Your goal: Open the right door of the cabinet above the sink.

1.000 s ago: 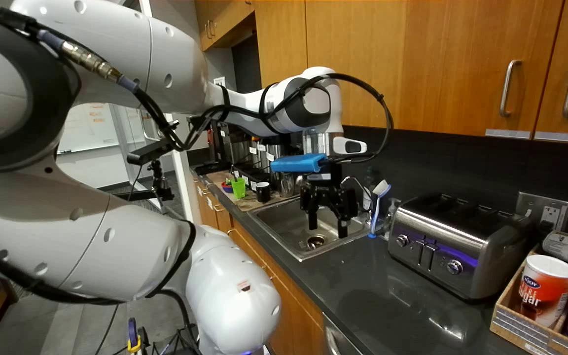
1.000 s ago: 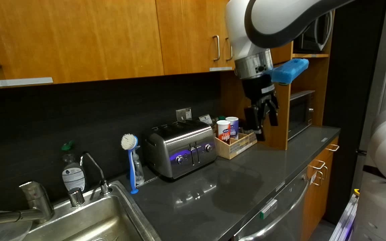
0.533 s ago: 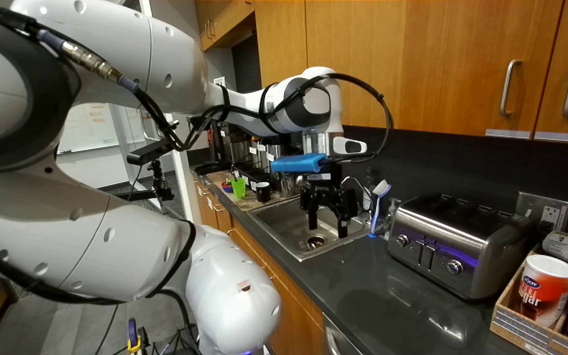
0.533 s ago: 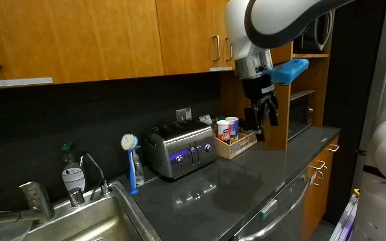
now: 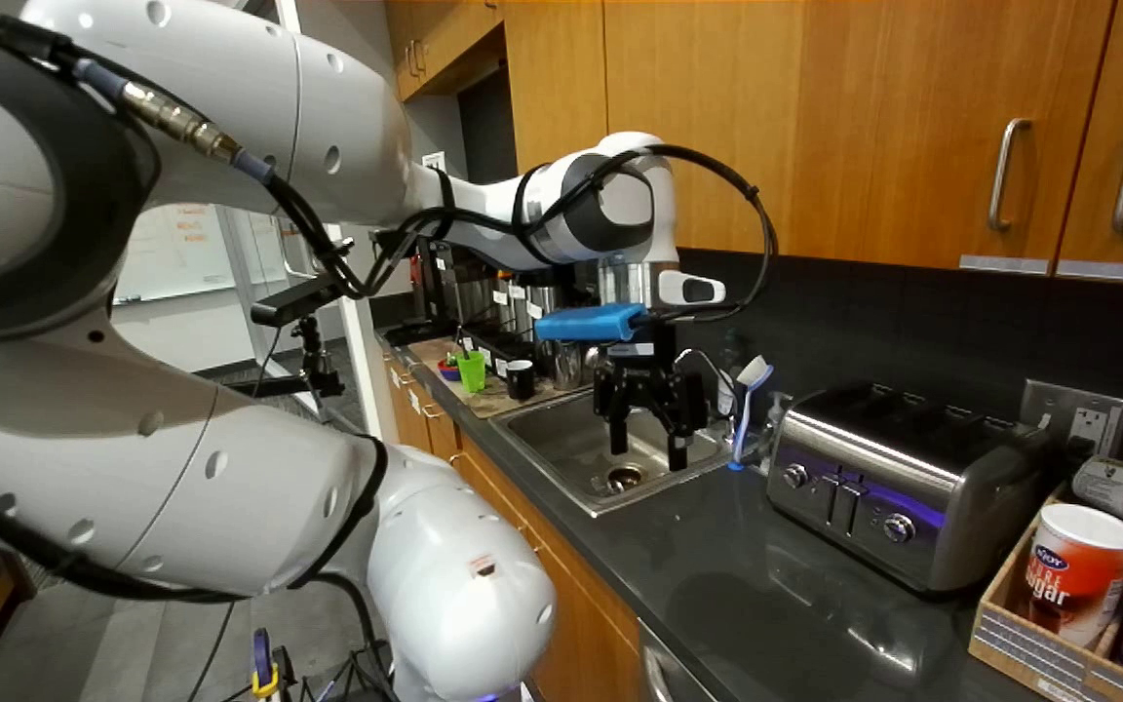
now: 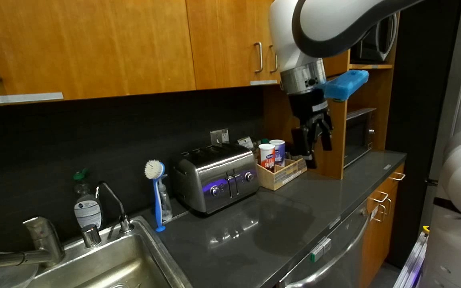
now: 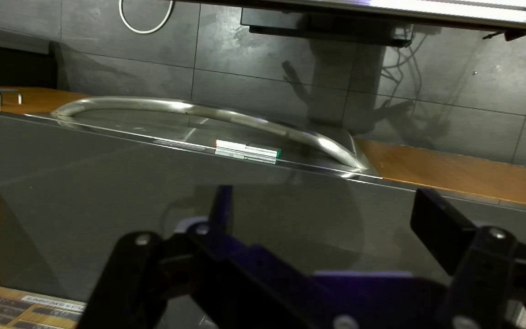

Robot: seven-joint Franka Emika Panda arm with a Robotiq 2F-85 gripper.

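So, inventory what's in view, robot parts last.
Cabinet doors: several, brown, above countertop.
Countertop: one, grey, around sink.
Sink: one, silver, in countertop.
Faucets: two, silver, on sink.
Brush: one, blue, beside sink.
Bottles: two, clear, near sink.
Toaster: one, silver, on countertop.
Box: one, tan, beside toaster.
Canisters: two, red and purple, in box.
Cups: two, green and black, beyond sink.
Ovens: two, dark, in wooden unit.
Arm: one, white, over countertop.
Tool: one, black, above countertop, open.

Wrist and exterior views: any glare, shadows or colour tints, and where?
Wrist view: glints along the curved steel handle, a soft shadow on the dark countertop, a purple tint on the gripper; both exterior views: white glare and a broad shadow on that countertop, a purple streak across the stainless toaster; in an exterior view, a bright highlight inside the sink.
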